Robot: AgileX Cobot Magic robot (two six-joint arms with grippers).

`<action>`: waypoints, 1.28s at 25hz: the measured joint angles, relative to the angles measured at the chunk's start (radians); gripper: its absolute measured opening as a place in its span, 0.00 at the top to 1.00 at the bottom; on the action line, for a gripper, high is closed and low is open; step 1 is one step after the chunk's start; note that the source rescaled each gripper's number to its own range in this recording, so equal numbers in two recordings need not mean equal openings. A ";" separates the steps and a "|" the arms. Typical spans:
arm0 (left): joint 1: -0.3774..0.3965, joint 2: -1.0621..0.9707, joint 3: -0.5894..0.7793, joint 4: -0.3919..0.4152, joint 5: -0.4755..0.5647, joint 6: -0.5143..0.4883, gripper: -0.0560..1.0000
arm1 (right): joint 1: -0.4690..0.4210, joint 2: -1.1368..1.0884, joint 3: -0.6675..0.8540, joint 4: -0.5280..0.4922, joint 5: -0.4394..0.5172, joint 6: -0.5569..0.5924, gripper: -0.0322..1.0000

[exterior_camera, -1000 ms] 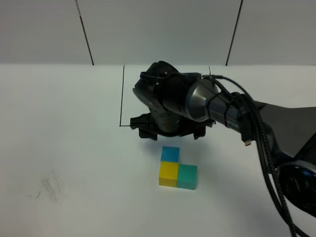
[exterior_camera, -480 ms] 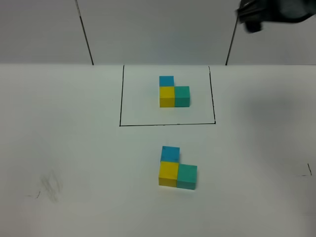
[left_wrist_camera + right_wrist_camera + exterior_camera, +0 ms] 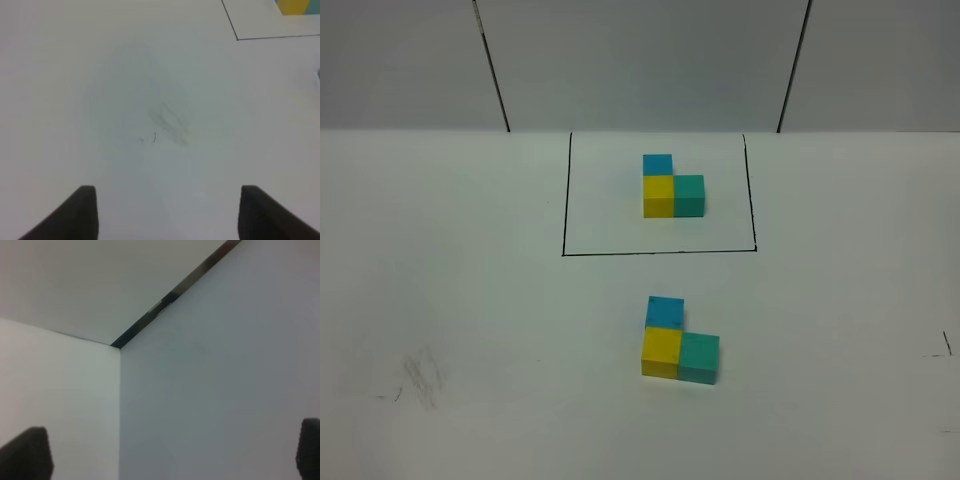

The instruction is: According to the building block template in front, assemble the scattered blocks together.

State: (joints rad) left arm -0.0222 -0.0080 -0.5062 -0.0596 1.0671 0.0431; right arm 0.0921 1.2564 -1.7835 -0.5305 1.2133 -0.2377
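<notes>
blocks (image 3: 678, 342) sit on the table (image 3: 470, 300) in an l, sky-blue behind yellow, teal to yellow's right, matching the framed template (image 3: 672, 186) beyond them. we judge them light, stiff cubes, best pinched across two flat opposite sides. we see no containers. left fingers (image 3: 167, 212) stand apart over bare table, holding nothing; right fingers (image 3: 165, 452) stand wide apart, facing the wall
</notes>
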 joint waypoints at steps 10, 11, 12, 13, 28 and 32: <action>0.000 0.000 0.000 0.000 0.000 0.000 0.59 | -0.021 -0.471 0.368 0.283 0.009 -0.052 0.17; 0.000 0.000 0.000 0.000 0.000 0.000 0.59 | -0.021 -0.513 0.415 0.308 0.009 -0.051 0.20; 0.000 0.000 0.000 0.000 0.000 0.000 0.59 | -0.021 -0.561 0.455 0.329 0.001 -0.047 0.22; 0.000 0.000 0.000 0.000 0.000 0.000 0.59 | -0.021 -0.607 0.505 0.343 -0.018 -0.038 0.23; 0.000 0.000 0.000 0.000 0.000 0.000 0.59 | -0.021 -1.206 1.097 0.530 -0.213 0.010 0.26; 0.000 0.000 0.000 0.000 0.000 0.000 0.59 | -0.021 -1.261 1.159 0.547 -0.201 0.050 0.26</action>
State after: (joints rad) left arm -0.0222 -0.0080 -0.5062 -0.0596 1.0671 0.0431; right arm 0.0712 -0.0044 -0.6248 0.0166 1.0128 -0.1875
